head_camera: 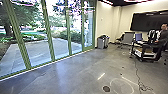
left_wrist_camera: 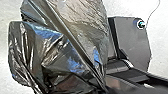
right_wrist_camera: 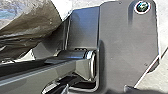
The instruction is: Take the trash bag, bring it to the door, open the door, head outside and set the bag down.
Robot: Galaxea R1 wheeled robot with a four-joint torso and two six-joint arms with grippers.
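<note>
One dark, shiny trash bag (left_wrist_camera: 60,47) is close to the robot's front, by an edge of its wide dark plate (right_wrist_camera: 127,42) and away from the corner with the round fitting (left_wrist_camera: 141,23); I can't tell if the bag touches that edge. It looks soft and thin, with lots of wrinkles; I think it is light for its size, puffed up with air or loose trash, and a bit slippery. Long creases (left_wrist_camera: 96,78) run together to a narrow bunch; that may be the neck, and it would be the best place to hold; a squeeze on the fat side could slip or rip the plastic. I can't tell if the left gripper's jaws or the right gripper's jaws are closed on the bag or have let go; my guess is that it is being carried. Green door frames (head_camera: 47,27) with big panes stand past the smooth floor (head_camera: 75,72), and a paved yard (head_camera: 35,51) lies beyond; the bag would swing and squash easily, so it should stay clear of the frame edges, which could snag it.
</note>
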